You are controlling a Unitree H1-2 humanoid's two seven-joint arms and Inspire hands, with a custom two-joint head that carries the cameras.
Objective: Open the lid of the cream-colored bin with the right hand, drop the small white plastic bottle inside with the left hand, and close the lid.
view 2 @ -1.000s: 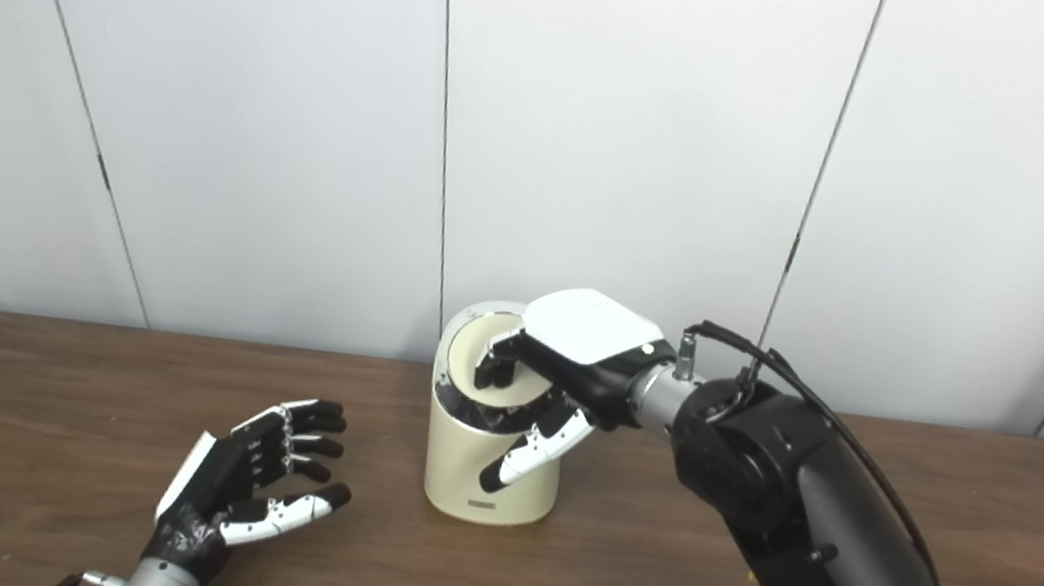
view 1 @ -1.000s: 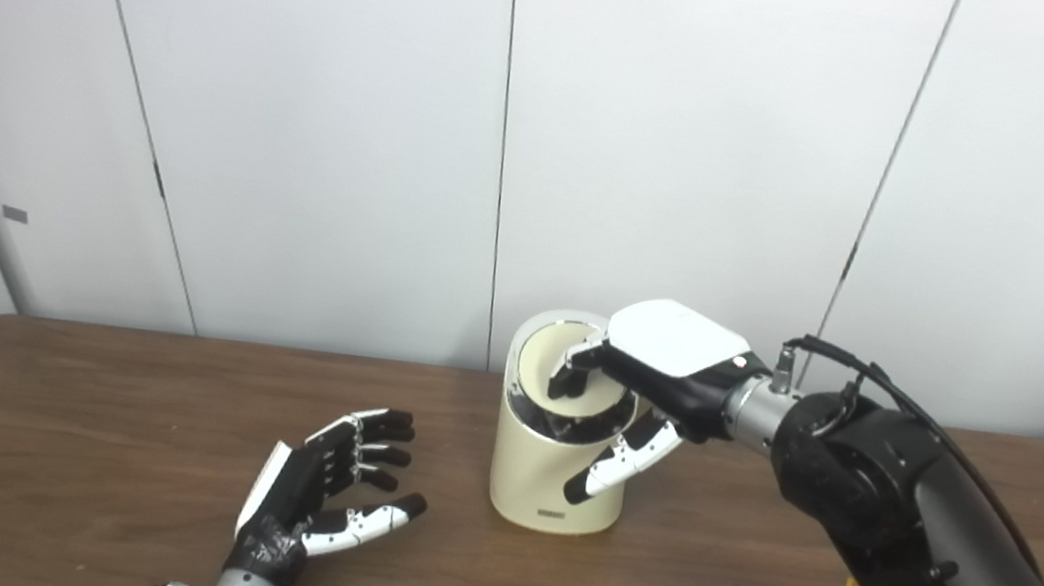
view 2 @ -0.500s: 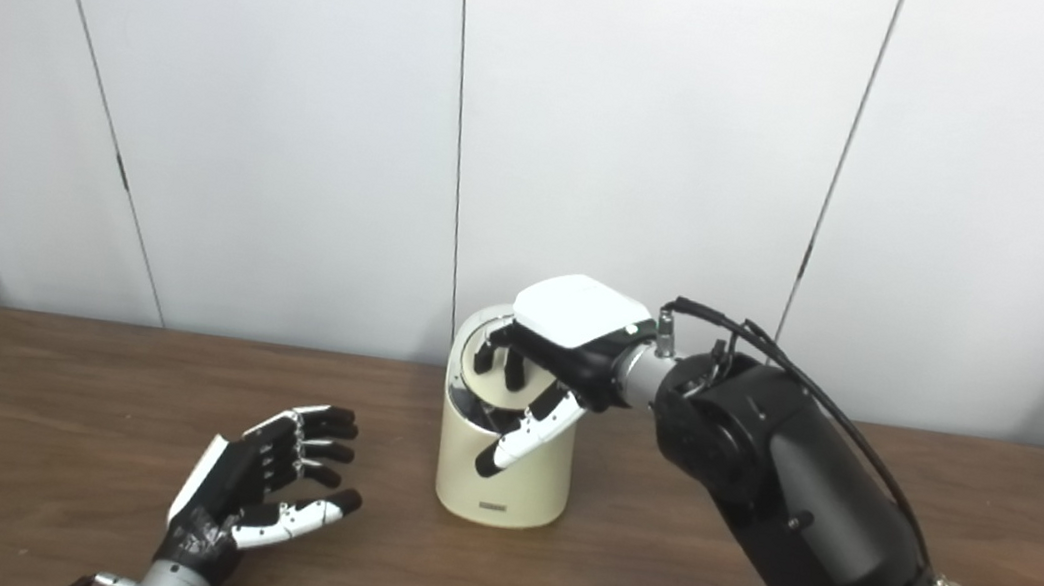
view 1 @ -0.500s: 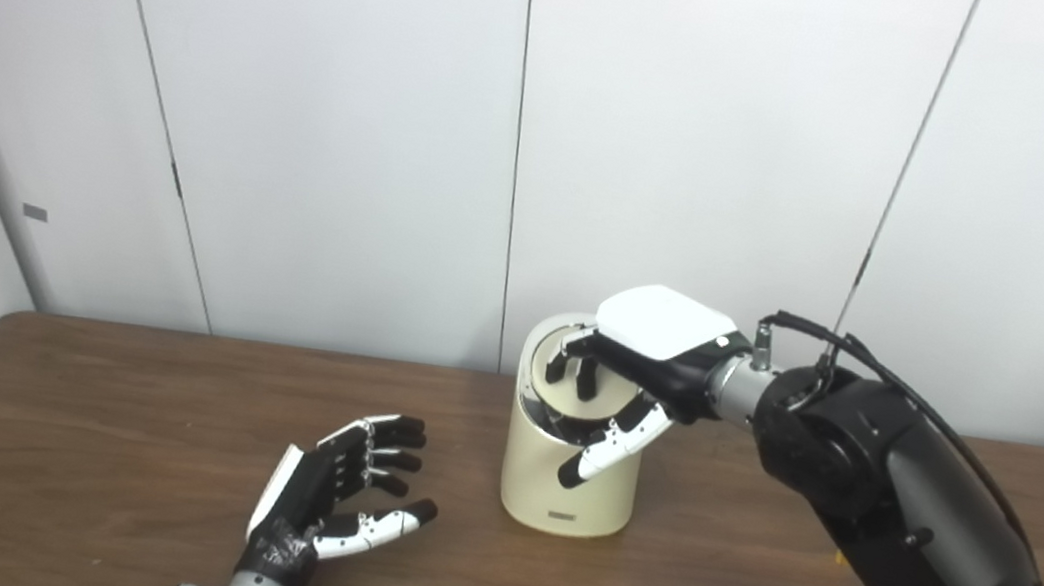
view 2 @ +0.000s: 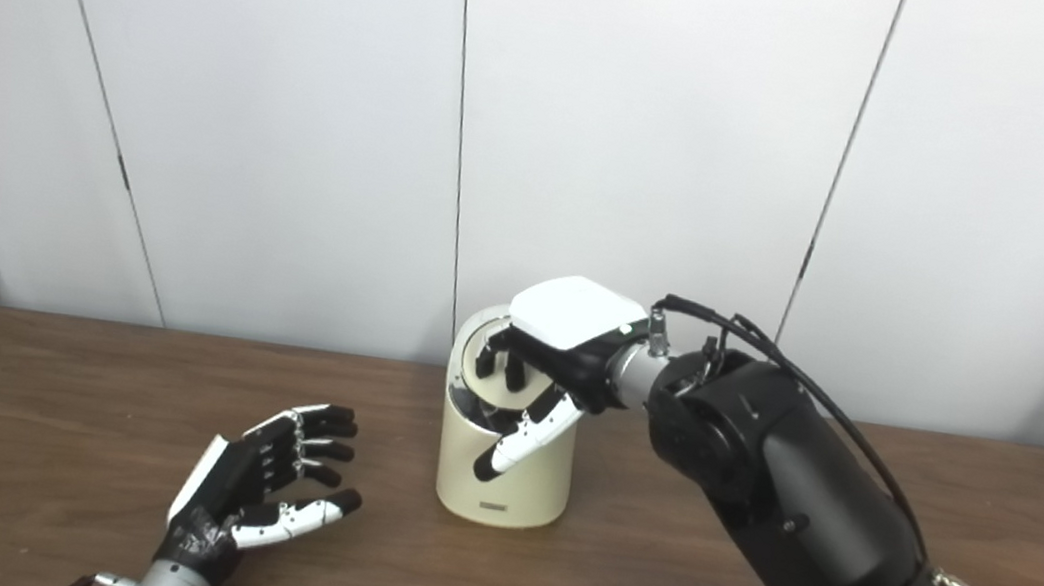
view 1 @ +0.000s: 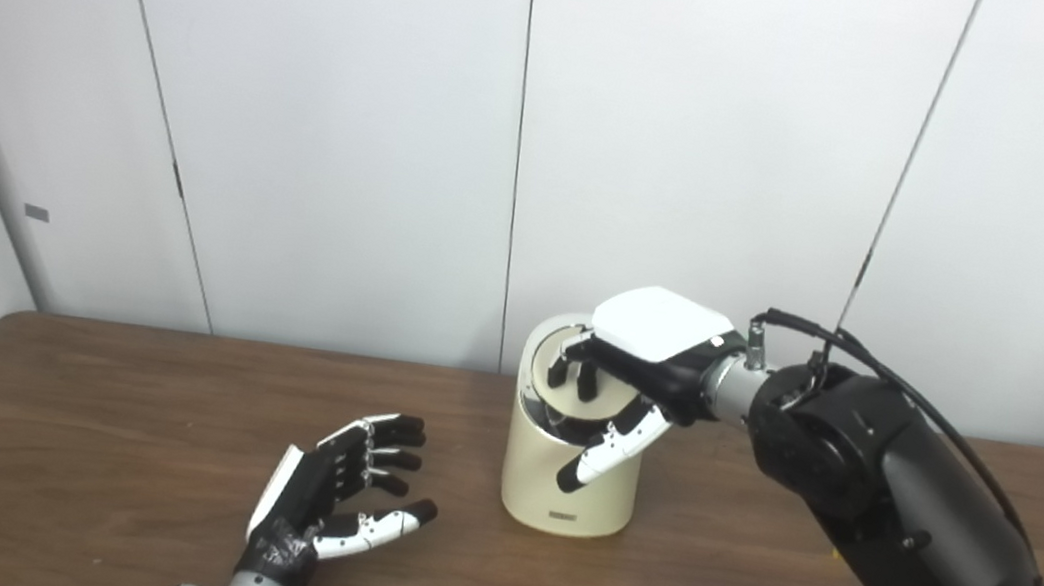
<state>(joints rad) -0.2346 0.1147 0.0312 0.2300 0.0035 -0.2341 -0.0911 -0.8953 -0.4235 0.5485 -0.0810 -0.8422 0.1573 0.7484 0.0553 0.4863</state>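
Okay, my right hand point(view 1: 637, 374) has its fingers curled over the closed lid point(view 1: 560, 384) of the cream bin point(view 1: 568, 476), thumb out front. My left hand point(view 1: 339, 496) lies spread, empty. No bottle visible, maybe inside. Risk: fingers slip on the lid.

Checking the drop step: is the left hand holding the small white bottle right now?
No. The left hand hangs open over the table with fingers spread and nothing in it; no bottle shows anywhere.
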